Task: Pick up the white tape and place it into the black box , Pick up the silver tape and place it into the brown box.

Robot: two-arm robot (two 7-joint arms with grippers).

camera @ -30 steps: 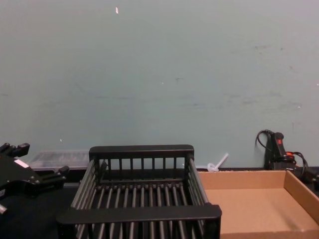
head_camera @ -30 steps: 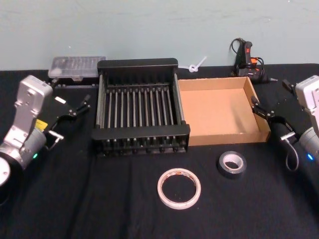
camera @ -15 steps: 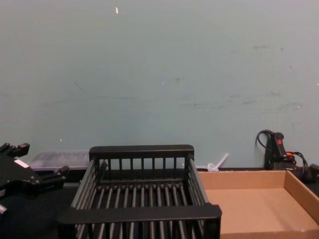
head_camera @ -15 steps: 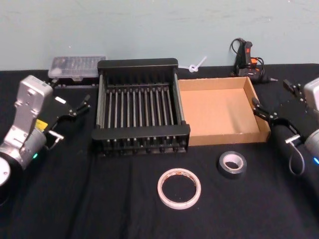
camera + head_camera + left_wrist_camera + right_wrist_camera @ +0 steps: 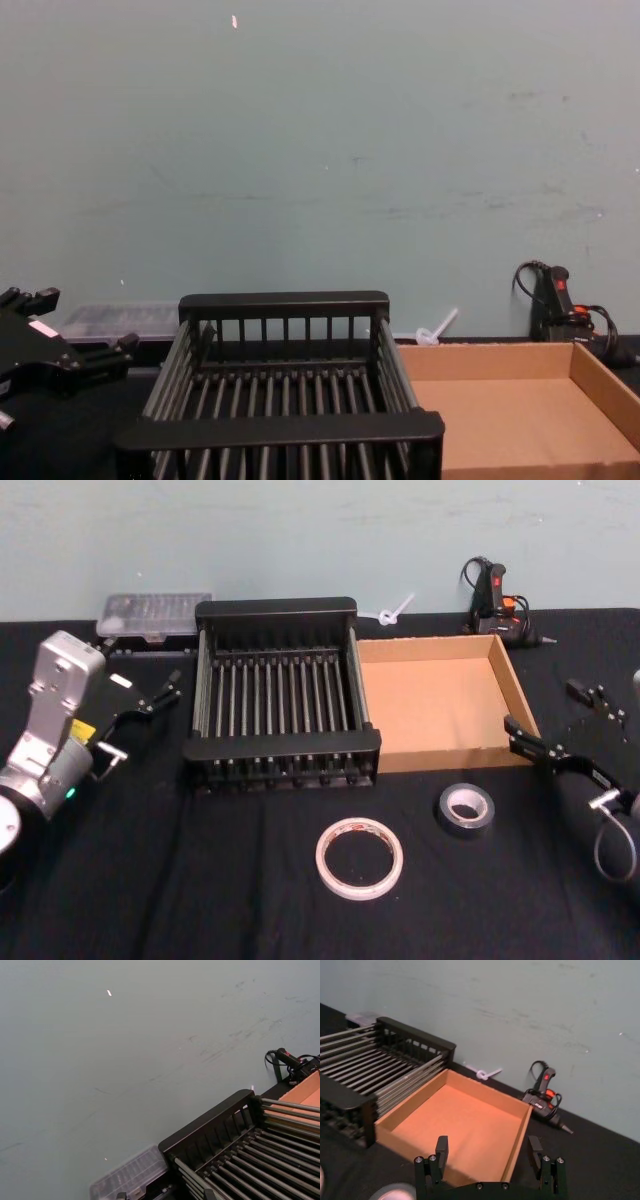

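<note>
Black table (image 5: 150, 880): right pincer (image 5: 556, 726) retreated.

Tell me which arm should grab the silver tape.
The right. Its open pincer hangs just right of the silver tape, by the brown box. The left pincer sits open beyond the black box, much farther away.
</note>
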